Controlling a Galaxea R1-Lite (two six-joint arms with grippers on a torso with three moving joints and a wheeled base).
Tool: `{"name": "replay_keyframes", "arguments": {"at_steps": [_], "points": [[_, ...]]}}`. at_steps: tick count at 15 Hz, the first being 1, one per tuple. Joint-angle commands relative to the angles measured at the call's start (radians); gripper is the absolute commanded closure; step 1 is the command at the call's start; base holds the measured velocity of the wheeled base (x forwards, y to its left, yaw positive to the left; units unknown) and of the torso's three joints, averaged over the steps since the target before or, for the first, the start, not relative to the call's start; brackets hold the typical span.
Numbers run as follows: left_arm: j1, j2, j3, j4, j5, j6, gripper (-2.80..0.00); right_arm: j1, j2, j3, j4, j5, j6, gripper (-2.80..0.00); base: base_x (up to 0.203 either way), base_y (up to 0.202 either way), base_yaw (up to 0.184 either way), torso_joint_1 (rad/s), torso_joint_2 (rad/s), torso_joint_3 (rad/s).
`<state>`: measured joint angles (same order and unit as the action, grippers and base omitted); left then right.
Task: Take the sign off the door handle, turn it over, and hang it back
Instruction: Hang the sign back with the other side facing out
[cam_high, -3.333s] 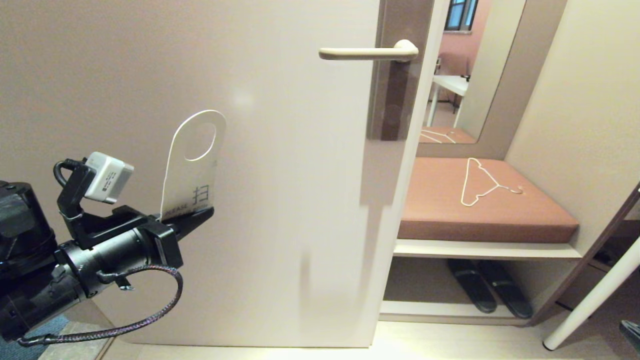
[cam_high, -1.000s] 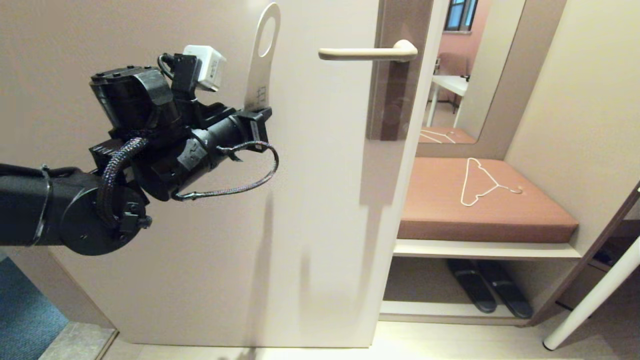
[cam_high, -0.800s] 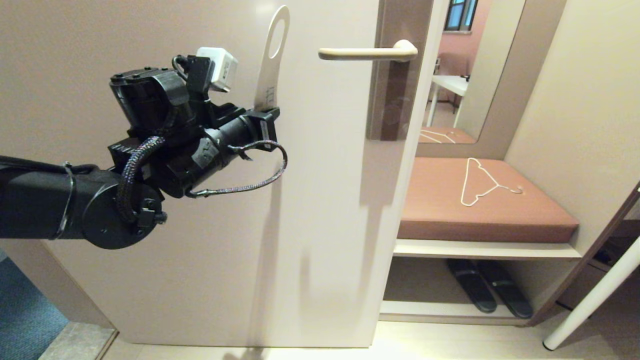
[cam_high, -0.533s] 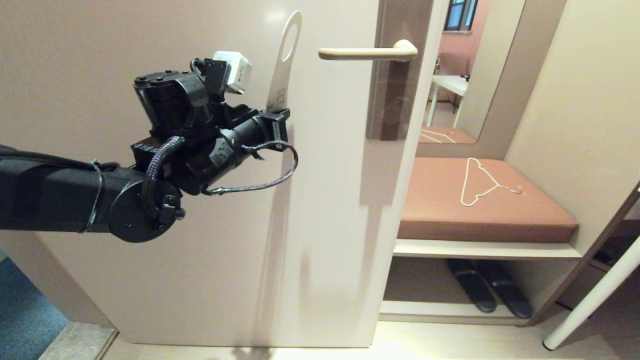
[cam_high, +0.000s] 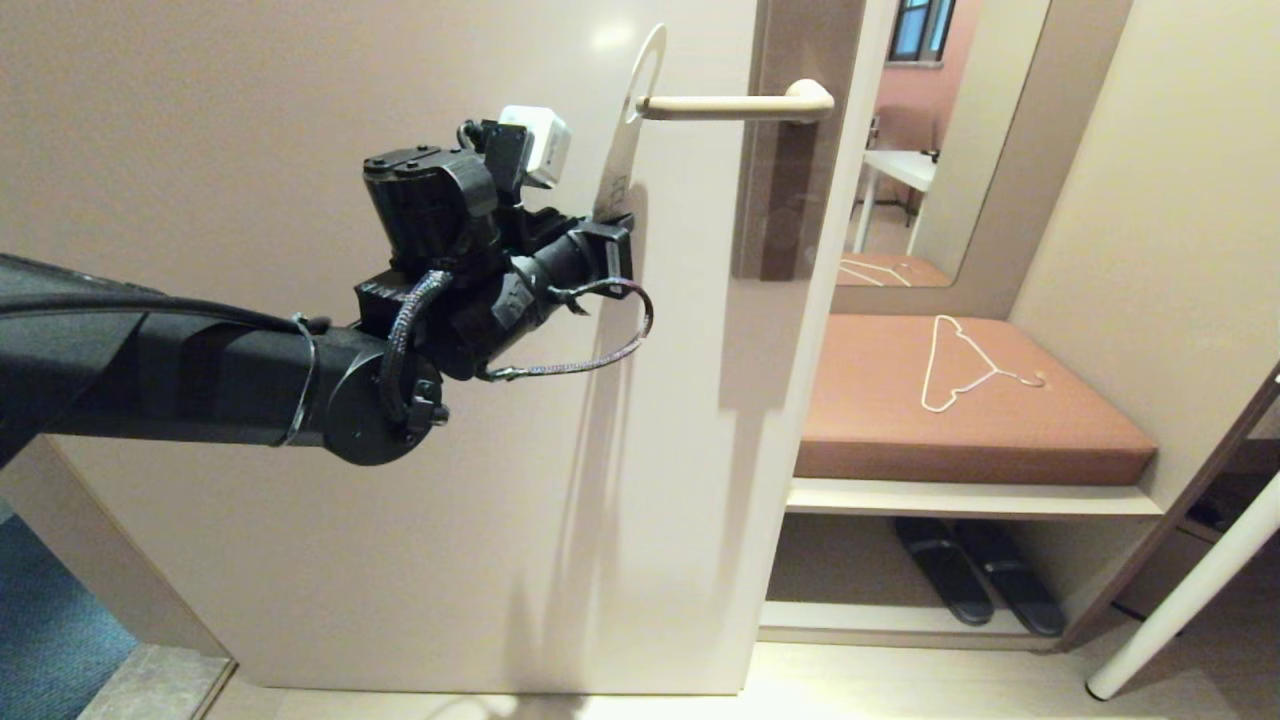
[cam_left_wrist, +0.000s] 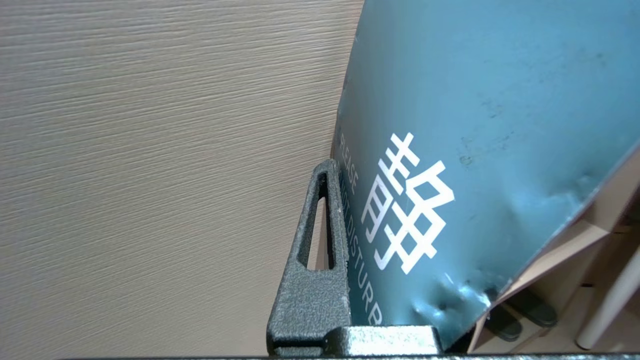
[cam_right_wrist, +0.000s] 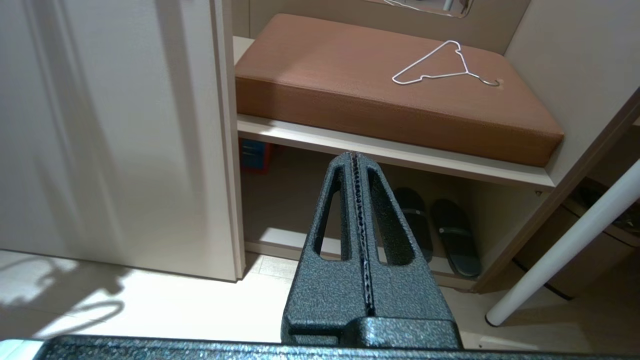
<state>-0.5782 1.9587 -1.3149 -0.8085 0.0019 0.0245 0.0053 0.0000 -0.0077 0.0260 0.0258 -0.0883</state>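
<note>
My left gripper is shut on the lower end of the sign and holds it upright, nearly edge-on to the head view. The sign's oval hole is level with the free end of the door handle and meets its tip; I cannot tell whether the tip has entered the hole. In the left wrist view the sign shows its blue "DO NOT DISTURB" face beside one black finger; the other finger is hidden behind the card. My right gripper is shut and empty, low, pointing at the shelf unit.
The beige door lies just behind the left arm. Right of it, a white wire hanger lies on a brown cushion. Dark slippers sit on the shelf below. A white pole leans at the far right.
The left arm has risen and carried the sign to the right along the door. The sign's hole, earlier well left of the handle, now meets the handle's tip. The right gripper is still shut but has moved and turned a little.
</note>
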Motion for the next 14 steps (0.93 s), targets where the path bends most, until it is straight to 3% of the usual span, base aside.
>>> {"name": "replay_keyframes", "arguments": {"at_steps": [1, 7, 14], "points": [[-0.017, 0.015, -0.010, -0.004, 0.001, 0.000, 0.00, 0.001, 0.002, 0.000, 0.000, 0.000, -0.001, 0.00, 0.000, 0.000, 0.000, 0.000, 0.00, 0.000], [-0.066, 0.029, -0.029, 0.009, 0.002, 0.003, 0.00, 0.001, 0.002, 0.000, 0.000, 0.000, -0.001, 0.00, 0.000, 0.000, 0.000, 0.000, 0.00, 0.000], [-0.119, 0.077, -0.161, 0.089, 0.004, 0.009, 0.00, 0.001, 0.002, 0.000, 0.000, 0.000, 0.001, 0.00, 0.000, 0.000, 0.000, 0.000, 0.00, 0.000]]}}
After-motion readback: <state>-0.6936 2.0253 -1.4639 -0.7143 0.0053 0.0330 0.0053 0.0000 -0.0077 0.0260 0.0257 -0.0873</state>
